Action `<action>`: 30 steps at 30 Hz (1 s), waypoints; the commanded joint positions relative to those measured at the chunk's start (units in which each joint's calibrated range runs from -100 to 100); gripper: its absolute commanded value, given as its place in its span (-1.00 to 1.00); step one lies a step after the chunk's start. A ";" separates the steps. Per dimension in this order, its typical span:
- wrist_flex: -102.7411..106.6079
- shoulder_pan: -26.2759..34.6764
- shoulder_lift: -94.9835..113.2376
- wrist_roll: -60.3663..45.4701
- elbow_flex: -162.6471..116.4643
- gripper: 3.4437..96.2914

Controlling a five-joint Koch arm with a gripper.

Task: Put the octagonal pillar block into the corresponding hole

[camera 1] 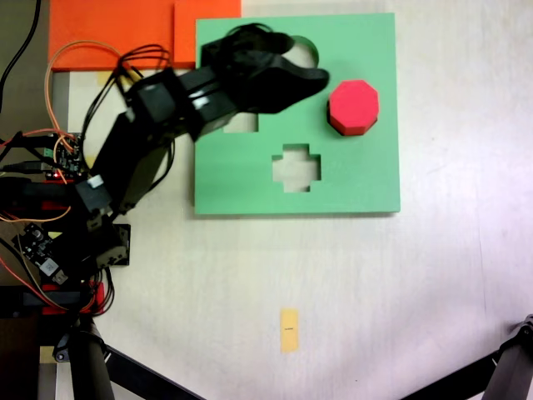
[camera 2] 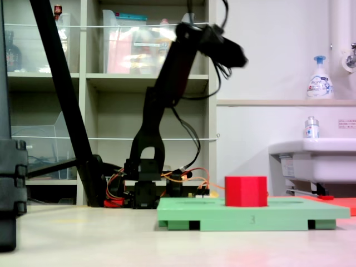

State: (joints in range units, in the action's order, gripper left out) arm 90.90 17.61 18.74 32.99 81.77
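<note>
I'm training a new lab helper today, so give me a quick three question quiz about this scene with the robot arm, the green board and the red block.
1. True or false: the gripper is clamped on the red octagonal block.
2. In the second exterior view, how does the block stand on the green board?
A. tilted on one edge
B. upright, top above the board's surface
C. lying on the floor beside it
3. Fill in: in the first exterior view, the cutout below and left of the block is ____-shaped.

Key
1. False: the arm is raised well clear of the block.
2. B
3. cross
</note>
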 commanded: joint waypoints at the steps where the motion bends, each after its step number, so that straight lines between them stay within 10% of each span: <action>1: -3.70 -4.69 10.87 -10.06 3.07 0.12; 7: -18.15 -13.58 15.34 -20.81 -6.50 0.12; 18: -105.10 -19.58 59.19 -28.77 -120.26 0.01; 30: -104.52 -17.29 81.26 -29.21 -181.77 -0.04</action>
State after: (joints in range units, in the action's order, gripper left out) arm -14.44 -0.07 98.22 4.27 -98.63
